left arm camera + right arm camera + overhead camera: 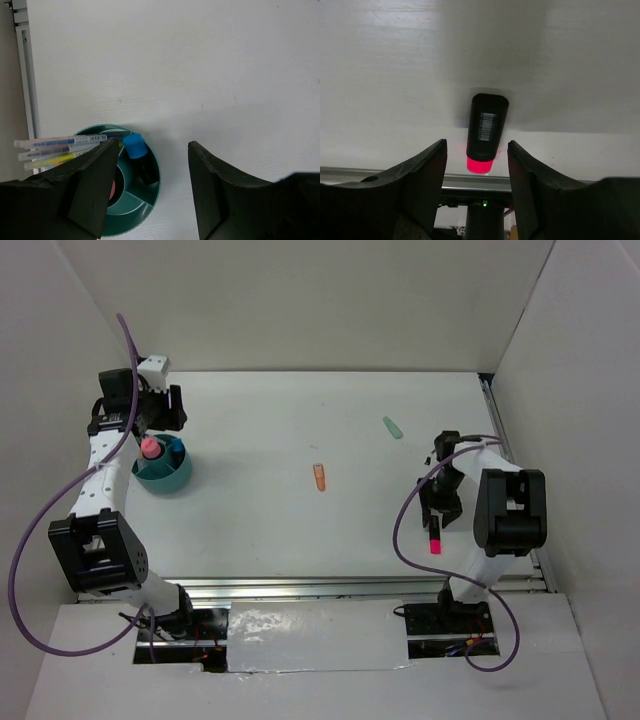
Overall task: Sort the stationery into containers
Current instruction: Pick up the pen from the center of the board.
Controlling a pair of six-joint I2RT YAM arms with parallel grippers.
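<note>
Black stubby plastic marker with a pink end (486, 131) lies on the white tabletop (380, 75) between the wide jaws of my right pincer (476, 146); likely light, stiff, slick, so I'd grip mid-barrel.

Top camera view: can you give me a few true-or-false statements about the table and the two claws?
1. The teal tub stands on the left side of the table. True.
2. The left gripper is carrying a pen. False: its jaws are open and empty above the tub.
3. A black marker with a pink end lies between the right gripper's open jaws. True.
4. The orange pen is inside the tub. False: it lies on the bare table, between the arms.
5. The tub holds a blue-capped pen. True.
</note>
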